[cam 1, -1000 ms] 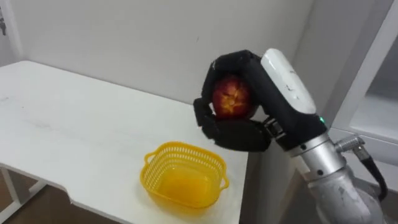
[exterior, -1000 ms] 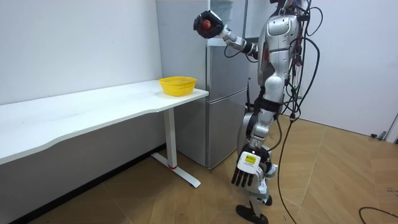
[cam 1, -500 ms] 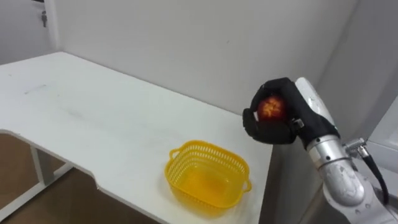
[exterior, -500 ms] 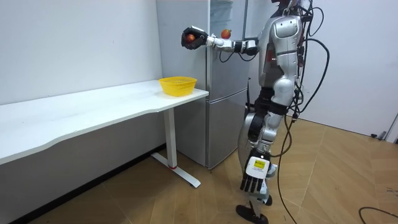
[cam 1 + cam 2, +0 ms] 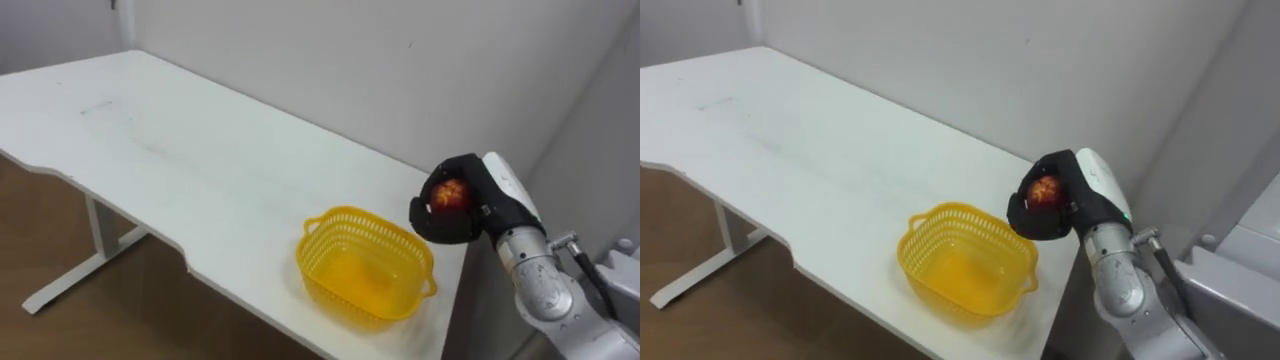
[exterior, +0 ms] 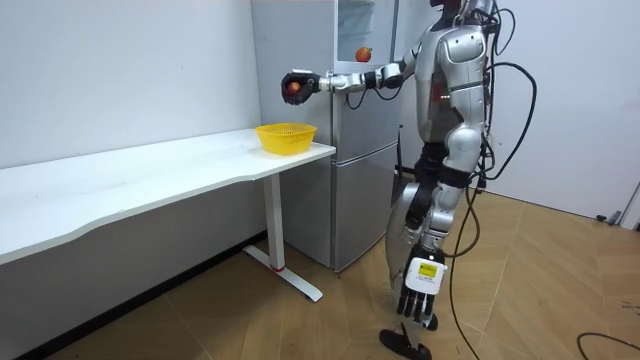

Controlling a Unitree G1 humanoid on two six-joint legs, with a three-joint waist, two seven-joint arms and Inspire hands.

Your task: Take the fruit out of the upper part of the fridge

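The red apple (image 5: 450, 195) is enclosed in the curled fingers of the right hand (image 5: 472, 216), which is held in the air over the white table's (image 5: 200, 160) end edge by the fridge (image 6: 350, 150). The yellow basket (image 5: 345, 215) lies below, slightly to that hand's left. The left hand (image 6: 418, 295) is hung beside the leg, fingers relaxed.

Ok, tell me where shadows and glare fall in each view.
Left eye view: soft, even light on the white table; the yellow basket casts only a faint shadow, no glare. Right eye view: the apple shows bright against the black right hand. Room view: the wall under the table is darker, the fridge has a dull sheen.
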